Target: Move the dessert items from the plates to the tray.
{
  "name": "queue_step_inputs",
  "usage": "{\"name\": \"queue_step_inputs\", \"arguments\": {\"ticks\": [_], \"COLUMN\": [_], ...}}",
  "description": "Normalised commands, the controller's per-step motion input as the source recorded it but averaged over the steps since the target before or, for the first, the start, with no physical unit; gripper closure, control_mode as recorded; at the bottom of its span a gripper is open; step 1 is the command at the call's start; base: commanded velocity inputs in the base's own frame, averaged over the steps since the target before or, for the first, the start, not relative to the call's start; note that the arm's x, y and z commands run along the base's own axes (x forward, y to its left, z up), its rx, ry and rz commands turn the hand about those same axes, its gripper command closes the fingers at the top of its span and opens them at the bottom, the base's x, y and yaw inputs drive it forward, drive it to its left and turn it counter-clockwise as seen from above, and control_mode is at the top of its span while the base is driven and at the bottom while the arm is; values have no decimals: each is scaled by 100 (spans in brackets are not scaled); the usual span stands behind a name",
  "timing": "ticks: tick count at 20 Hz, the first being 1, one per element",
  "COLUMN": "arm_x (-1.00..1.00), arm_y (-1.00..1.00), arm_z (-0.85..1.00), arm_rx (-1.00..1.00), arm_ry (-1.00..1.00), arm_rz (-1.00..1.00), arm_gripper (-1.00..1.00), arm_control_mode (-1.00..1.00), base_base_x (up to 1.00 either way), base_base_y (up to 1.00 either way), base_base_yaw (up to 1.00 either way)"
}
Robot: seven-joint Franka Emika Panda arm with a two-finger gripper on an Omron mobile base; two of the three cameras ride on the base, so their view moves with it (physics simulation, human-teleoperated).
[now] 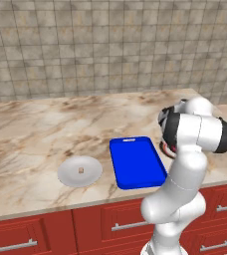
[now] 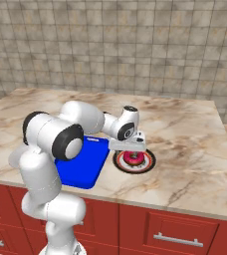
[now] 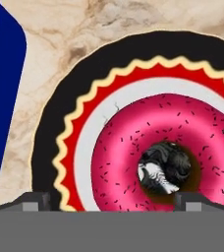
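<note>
A red-pink doughnut (image 3: 119,147) with dark sprinkles lies on the plate with the red-and-black rim (image 3: 60,113), just right of the blue tray (image 2: 80,168). My gripper (image 2: 129,151) hangs low right over that doughnut (image 2: 133,159) and stands open. Its fingertips (image 3: 35,201) rise at either side of the ring and touch nothing. On the far side of the tray (image 1: 137,162), the plain grey plate (image 1: 68,174) carries a tiny tan morsel (image 1: 80,170). The tray holds nothing.
Everything rests on a marble counter (image 1: 31,134) backed by a tiled wall (image 1: 85,45). Red drawers (image 2: 175,234) run under the front edge. The counter runs on well to the right of the rimmed plate (image 2: 134,169).
</note>
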Motion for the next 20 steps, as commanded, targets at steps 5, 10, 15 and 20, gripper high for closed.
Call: {"name": "queue_step_inputs", "arguments": {"ticks": [5, 10, 15, 20], "arm_x": [23, 7, 0, -4], "arm_y": [-6, 0, 4, 19], "arm_z": [-16, -23, -23, -14], "arm_rx": [1, 0, 0, 0], "arm_ry": [0, 2, 2, 0], "arm_rz": [2, 0, 0, 0], "arm_gripper": [-100, -100, -100, -100], "arm_control_mode": [-100, -100, -100, -100], "base_base_x": [0, 0, 0, 0], "base_base_y": [0, 0, 0, 0], "base_base_yaw": [0, 0, 0, 0]}}
